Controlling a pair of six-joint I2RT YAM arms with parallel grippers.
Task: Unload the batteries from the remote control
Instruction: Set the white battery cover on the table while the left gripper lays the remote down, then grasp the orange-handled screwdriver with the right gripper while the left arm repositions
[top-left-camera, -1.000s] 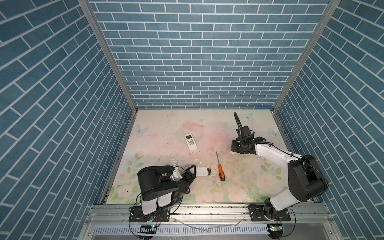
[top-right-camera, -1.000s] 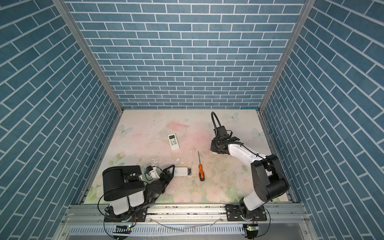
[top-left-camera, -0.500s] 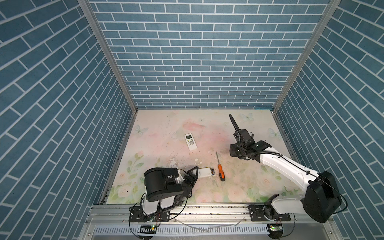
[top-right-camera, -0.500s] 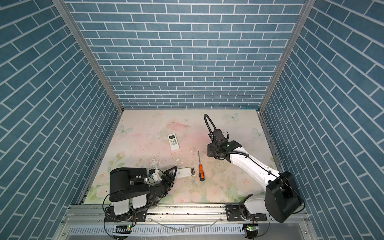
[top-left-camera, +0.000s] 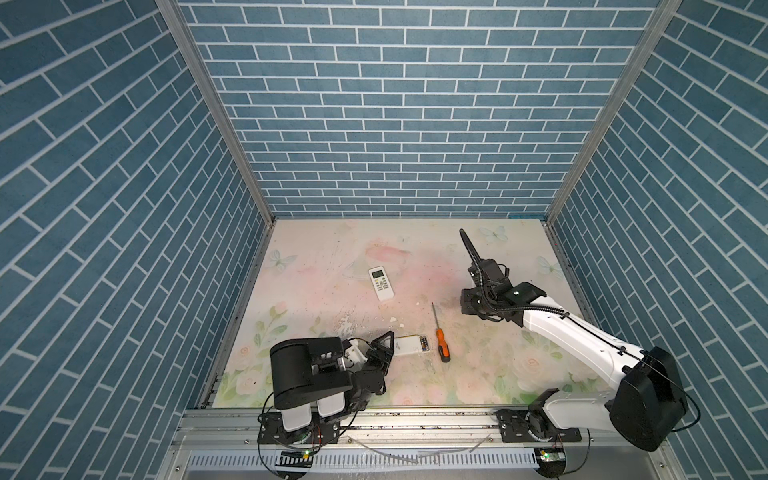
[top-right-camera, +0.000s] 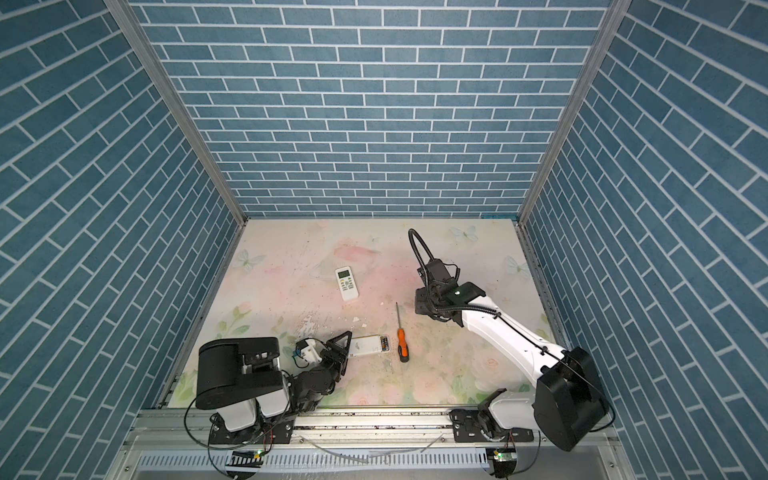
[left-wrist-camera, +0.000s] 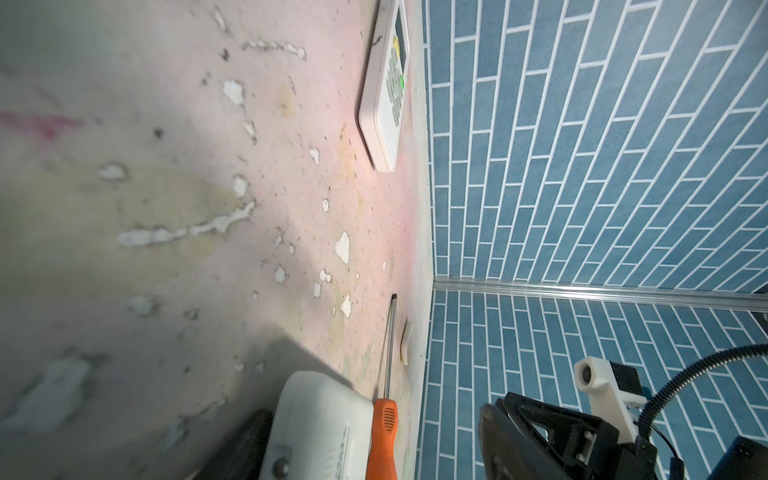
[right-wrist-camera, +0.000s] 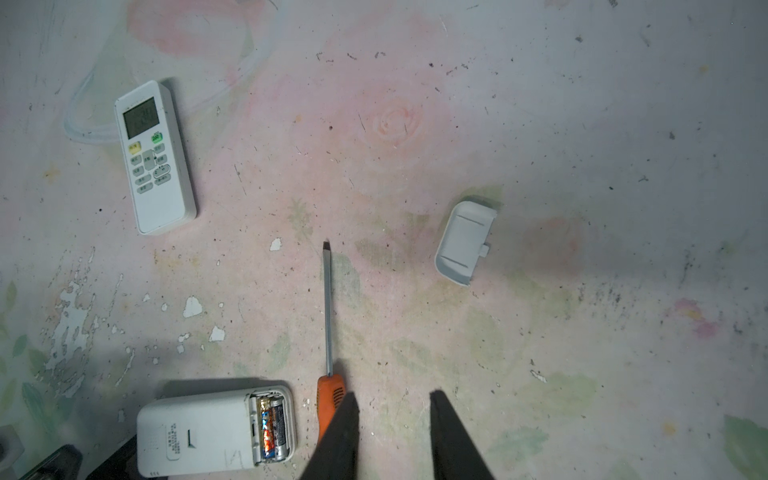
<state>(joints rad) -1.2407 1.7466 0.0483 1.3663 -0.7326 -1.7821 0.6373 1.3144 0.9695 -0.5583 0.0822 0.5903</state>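
Observation:
A white remote control (top-left-camera: 405, 346) (top-right-camera: 363, 346) lies face down near the front, its compartment uncovered. Two batteries (right-wrist-camera: 272, 428) sit in it side by side, seen as a dark patch in both top views (top-left-camera: 424, 343) (top-right-camera: 383, 344). My left gripper (top-left-camera: 386, 349) (top-right-camera: 343, 349) (left-wrist-camera: 365, 419) is open at the remote's (left-wrist-camera: 320, 424) closed end, one finger (left-wrist-camera: 519, 436) well clear of it. My right gripper (top-left-camera: 467, 305) (top-right-camera: 422, 307) (right-wrist-camera: 392, 399) hovers open and empty beyond the screwdriver (right-wrist-camera: 328, 332).
An orange-handled screwdriver (top-left-camera: 440, 338) (top-right-camera: 401, 336) lies just right of the remote. A second white remote (top-left-camera: 381, 283) (top-right-camera: 346, 284) (right-wrist-camera: 154, 157) lies face up farther back. The loose white battery cover (right-wrist-camera: 465, 243) lies inside up under the right arm. Blue brick walls close three sides.
My right arm has stretched out and its gripper has risen. The left gripper's jaws have spread wider at the remote's end.

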